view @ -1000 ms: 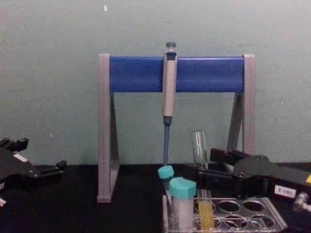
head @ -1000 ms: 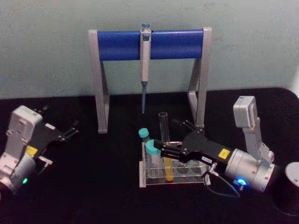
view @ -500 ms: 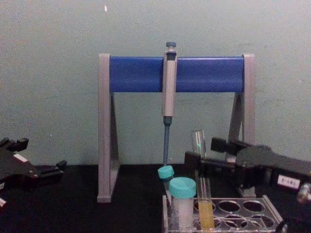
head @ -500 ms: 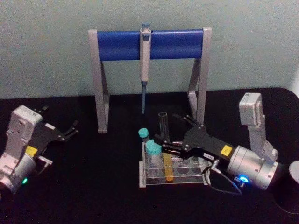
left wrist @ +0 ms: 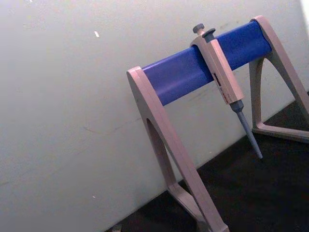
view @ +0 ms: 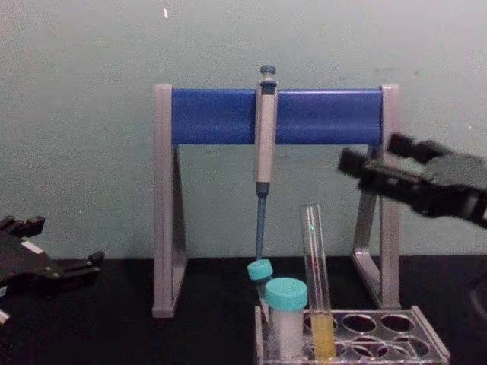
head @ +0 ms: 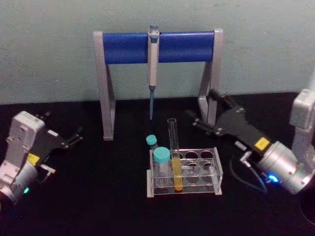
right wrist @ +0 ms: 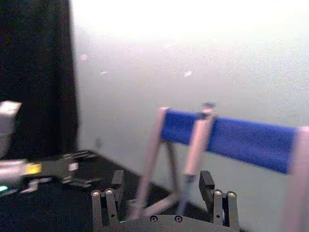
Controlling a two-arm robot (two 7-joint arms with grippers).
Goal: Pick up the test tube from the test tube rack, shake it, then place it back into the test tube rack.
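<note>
In the front row of the test tube rack (head: 186, 173) the test tube (head: 174, 158) stands upright, free | right tool (head: 203, 115) raised behind it, open, empty | left tool (head: 74, 138) parked, open | next: retreat clear, avoid the pipette stand (head: 157, 73).

I see the test tube (head: 173, 147) as clear, smooth glass with a faint shine, and the test tube rack (head: 215, 169) as glossy transparent plastic. The vials (view: 286, 319) look like frosted white plastic under matt teal caps. The pipette stand (head: 106, 93) has dull grey legs and a smooth satin blue bar. My right gripper (head: 209, 110) looks like matt black plastic on a brushed silver metal wrist. The table (head: 108, 187) is flat matt black.
</note>
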